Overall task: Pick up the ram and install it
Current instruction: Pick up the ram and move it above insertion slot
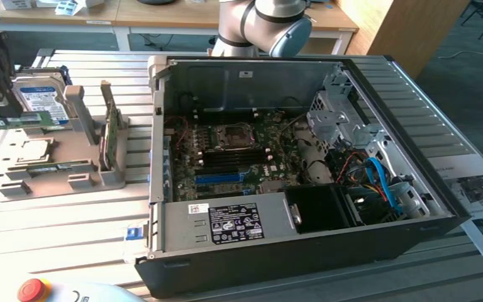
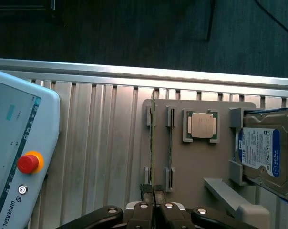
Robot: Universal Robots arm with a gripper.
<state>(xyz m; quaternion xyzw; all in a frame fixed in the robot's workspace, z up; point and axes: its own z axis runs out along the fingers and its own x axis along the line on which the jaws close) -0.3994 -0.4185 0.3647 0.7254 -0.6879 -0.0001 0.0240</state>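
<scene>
Nearest, at the front edge of the tabletop (image 1: 48, 239), lies the teach pendant (image 1: 73, 294) with its red button. Behind it the open computer case (image 1: 309, 251) takes up the middle of the tabletop, its motherboard (image 1: 233, 157) bare to view. The memory slots (image 1: 224, 165) look unfilled, so by my reading the install is not done.

Toward the tabletop's edge on the exterior view's left sits the grey fixture (image 1: 48, 185). It carries a processor (image 1: 28, 150), a second stick (image 1: 57, 167) in its slots, a wider green card (image 1: 111, 135) on edge and a hard drive (image 1: 44, 100) at its far end.

The pick is the part achieved. The gripper (image 2: 153, 200) is clamped tight on the ram (image 2: 152, 138), which the wrist view shows edge-on, running straight out from the fingertips in line with the fixture's outer pair of slots. Those slots look empty in the exterior view, so I judge the ram lifted clear. The carry to the case and the seating are left.

The gripper points straight down, raised above the fixture, and farthest back the arm (image 1: 266, 22) rises beyond the case's rear wall
</scene>
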